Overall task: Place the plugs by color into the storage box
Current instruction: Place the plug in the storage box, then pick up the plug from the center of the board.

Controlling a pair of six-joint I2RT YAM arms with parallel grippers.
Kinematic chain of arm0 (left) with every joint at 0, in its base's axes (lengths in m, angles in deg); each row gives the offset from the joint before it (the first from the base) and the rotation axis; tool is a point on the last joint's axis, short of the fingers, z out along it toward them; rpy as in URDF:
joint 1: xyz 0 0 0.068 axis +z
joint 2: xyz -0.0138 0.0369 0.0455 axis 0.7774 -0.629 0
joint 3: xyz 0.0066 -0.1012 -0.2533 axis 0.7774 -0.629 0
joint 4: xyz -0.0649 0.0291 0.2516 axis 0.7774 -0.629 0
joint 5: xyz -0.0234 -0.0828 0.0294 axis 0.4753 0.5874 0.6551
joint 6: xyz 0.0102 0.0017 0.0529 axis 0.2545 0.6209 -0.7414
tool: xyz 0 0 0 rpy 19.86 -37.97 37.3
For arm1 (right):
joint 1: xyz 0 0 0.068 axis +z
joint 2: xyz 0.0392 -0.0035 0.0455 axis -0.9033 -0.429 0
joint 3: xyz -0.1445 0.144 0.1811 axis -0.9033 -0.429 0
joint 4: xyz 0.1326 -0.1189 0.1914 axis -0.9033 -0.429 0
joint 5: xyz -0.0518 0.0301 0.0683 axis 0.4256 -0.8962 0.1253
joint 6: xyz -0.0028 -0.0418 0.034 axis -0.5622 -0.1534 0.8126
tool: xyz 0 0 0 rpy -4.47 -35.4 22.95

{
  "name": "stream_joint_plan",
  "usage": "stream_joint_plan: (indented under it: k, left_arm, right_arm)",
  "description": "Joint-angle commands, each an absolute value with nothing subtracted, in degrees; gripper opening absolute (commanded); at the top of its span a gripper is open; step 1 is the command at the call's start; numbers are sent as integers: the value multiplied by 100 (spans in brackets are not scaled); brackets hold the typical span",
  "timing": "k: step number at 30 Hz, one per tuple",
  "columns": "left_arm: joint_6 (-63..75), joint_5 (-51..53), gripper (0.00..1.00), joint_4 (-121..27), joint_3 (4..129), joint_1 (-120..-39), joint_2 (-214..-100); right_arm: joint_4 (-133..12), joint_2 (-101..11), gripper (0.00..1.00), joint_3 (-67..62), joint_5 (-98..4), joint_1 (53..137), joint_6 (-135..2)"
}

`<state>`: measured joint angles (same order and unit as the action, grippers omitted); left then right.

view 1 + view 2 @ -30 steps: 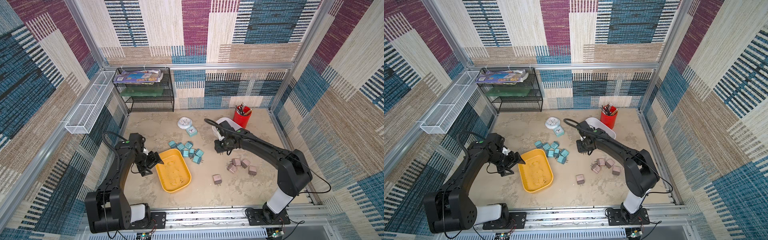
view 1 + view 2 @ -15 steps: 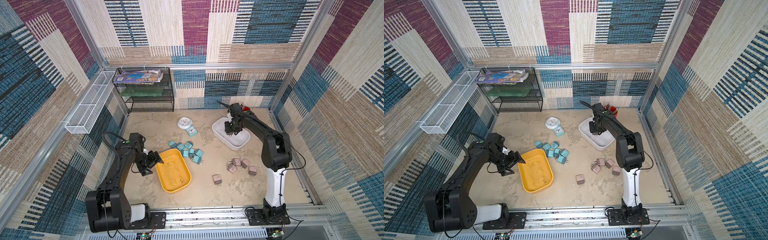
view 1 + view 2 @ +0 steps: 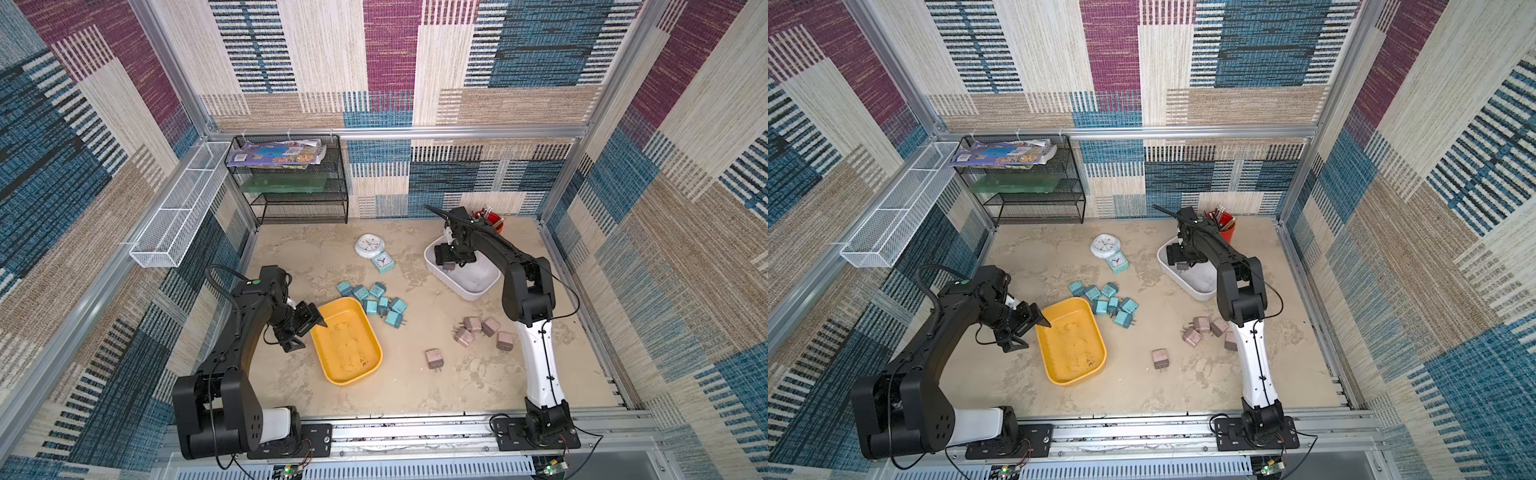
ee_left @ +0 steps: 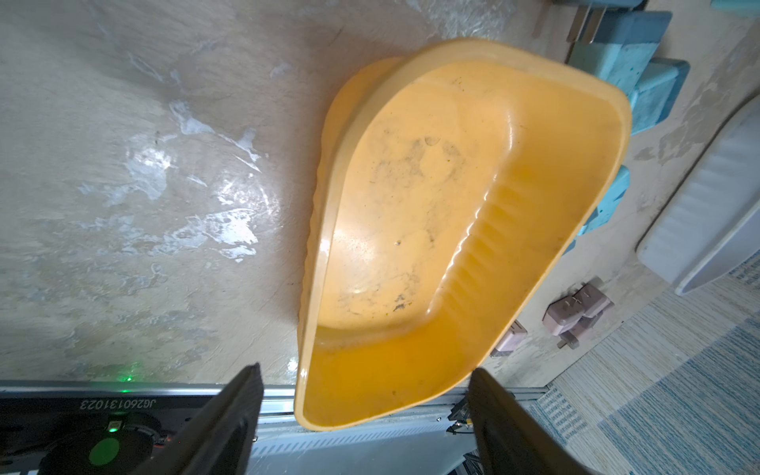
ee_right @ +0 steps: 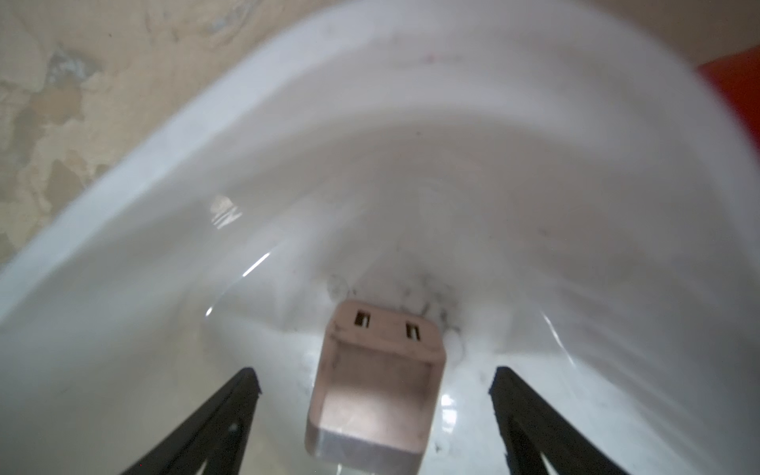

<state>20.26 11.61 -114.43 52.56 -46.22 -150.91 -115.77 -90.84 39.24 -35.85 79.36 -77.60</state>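
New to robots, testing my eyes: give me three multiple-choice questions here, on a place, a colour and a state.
1. The teal plugs lie: A on the table beside the yellow tub B inside it C on the black rack
2. The plug in the white tub is: A teal B red C mauve
3. The right gripper is: A shut B open C unseen
1 A, the yellow tub is bare; 2 C, the right wrist view shows it; 3 B, its fingers stand clear of the plug.
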Motion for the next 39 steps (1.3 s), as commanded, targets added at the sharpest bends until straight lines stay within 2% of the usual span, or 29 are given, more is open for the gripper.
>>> stream_joint_plan:
  k: [1, 5, 13, 20, 26, 32, 39]
  left_arm:
    - [2191, 1113, 81, -11448, 5348, -4628, -15104]
    - [2167, 1090, 81, -11445, 5405, -4650, -15087]
    - [2011, 1119, 81, -11445, 5364, -4706, -15083]
    - [1885, 1189, 81, -11449, 5244, -4750, -15078]
    - [1820, 1218, 81, -11445, 5153, -4777, -15092]
    - [1849, 1244, 81, -11402, 5046, -4786, -15046]
    - [1903, 1279, 81, -11348, 4889, -4786, -14955]
  right_arm:
    - [-11882, -8192, 95, 3756, -3348, 7936, -7473]
    - [-12056, -6937, 96, 2710, -3283, 7900, -7010]
    - [-11794, -4711, 96, -561, -3501, 7853, -5735]
    - [-11325, -3591, 92, -2584, -4002, 6885, -5133]
    - [-11188, -3401, 79, -3151, -4158, 6425, -5480]
    - [-11058, -3528, 74, -3536, -4113, 6428, -5607]
    - [-11030, -3923, 70, -3387, -3924, 6389, -5633]
